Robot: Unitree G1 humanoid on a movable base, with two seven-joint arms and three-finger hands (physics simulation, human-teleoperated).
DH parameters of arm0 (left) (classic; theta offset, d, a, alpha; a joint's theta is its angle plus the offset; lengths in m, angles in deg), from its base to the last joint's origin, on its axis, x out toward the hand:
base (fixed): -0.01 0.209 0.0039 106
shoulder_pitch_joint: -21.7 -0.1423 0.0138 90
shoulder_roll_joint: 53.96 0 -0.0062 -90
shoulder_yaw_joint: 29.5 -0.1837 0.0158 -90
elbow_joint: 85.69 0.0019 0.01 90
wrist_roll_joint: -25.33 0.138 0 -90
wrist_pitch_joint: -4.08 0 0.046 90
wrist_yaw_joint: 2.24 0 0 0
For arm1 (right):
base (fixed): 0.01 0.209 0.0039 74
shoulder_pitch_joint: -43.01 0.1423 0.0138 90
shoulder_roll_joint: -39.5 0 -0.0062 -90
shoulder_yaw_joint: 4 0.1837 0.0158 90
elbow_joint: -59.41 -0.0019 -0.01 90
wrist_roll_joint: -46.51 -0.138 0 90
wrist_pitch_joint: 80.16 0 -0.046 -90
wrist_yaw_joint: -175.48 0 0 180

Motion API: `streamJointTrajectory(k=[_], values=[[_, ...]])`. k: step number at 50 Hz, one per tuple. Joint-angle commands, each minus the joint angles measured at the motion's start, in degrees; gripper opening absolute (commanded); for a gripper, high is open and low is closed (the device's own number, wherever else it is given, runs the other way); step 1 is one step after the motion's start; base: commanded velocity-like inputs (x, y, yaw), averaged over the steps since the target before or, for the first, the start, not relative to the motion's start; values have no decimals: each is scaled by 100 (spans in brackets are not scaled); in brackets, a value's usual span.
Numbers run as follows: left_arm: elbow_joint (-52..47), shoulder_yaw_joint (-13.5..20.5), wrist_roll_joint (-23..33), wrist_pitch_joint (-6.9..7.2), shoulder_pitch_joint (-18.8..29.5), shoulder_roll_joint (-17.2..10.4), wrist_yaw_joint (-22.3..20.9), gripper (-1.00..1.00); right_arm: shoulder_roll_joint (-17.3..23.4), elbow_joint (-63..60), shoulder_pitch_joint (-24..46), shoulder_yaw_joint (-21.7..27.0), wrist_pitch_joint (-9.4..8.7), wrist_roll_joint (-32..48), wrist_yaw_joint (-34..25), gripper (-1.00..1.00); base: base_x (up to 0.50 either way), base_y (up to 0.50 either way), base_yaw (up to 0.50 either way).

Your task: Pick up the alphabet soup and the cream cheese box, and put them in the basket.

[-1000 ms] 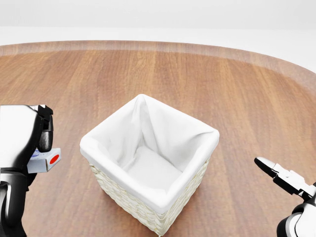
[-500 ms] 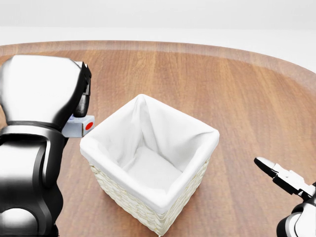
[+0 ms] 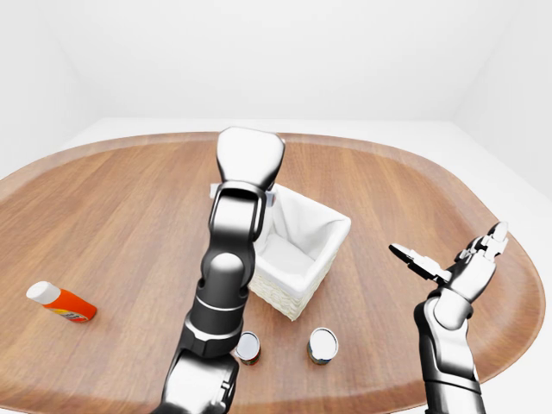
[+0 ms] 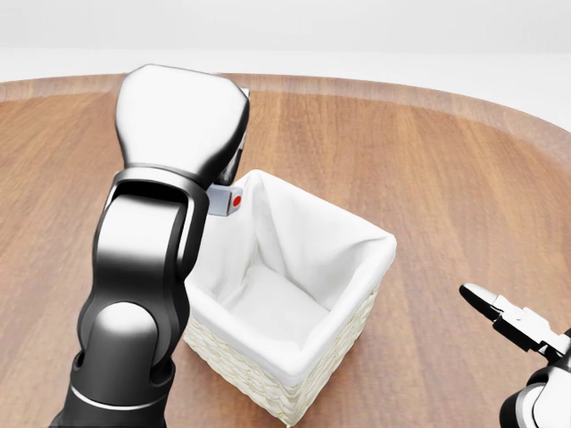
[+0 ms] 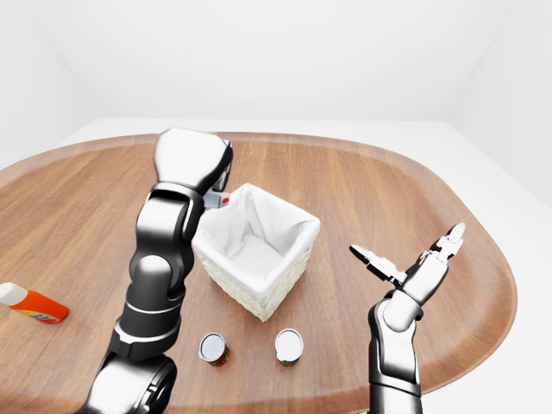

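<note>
The cream cheese box (image 4: 225, 201), grey-white with a red dot, is held in my left hand (image 4: 232, 185), which is shut on it. Most of the box and the fingers are hidden behind my white wrist housing. The box hangs just over the upper left corner of the white-lined wicker basket (image 4: 379, 247). The basket's inside shows only white cloth. Two small cans (image 5: 212, 348) (image 5: 289, 345) stand on the table below the basket in the right-eye view; their labels are unreadable, so which is the alphabet soup I cannot tell. My right hand (image 5: 412, 257) hovers open to the right, holding nothing.
An orange bottle with a white cap (image 3: 60, 302) lies far left on the oval wooden table (image 3: 129, 198). My left arm (image 3: 226, 285) rises to the left of the cans, covering the basket's left side in the left-eye view.
My left arm has risen and swung right, carrying the box from beside the basket's left wall to over its upper left corner. The right hand has not moved.
</note>
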Motion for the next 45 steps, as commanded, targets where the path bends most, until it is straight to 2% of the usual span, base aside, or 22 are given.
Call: streamJointTrajectory(k=[1, 12, 18, 34, 45], values=[[752, -197, 35, 0, 149, 198, 353, -100, 12, 46, 20, -2, 0, -4, 0, 100, 0, 0, 0], [1196, -411, 413, -31, 85, 456, 595, -100, 8, 48, 7, -7, 0, 27, 0, 100, 0, 0, 0], [1741, -368, 315, 0, 198, 487, 837, -100, 11, 47, 9, -4, 0, 26, 0, 100, 0, 0, 0], [2855, -366, 26, 0, 423, 443, 1164, -100, 8, 34, -2, -15, 0, 33, 0, 100, 0, 0, 0], [3339, -374, -168, 0, 580, 471, 1414, -100, 13, 108, 22, -15, 0, 41, 0, 100, 0, 0, 0]])
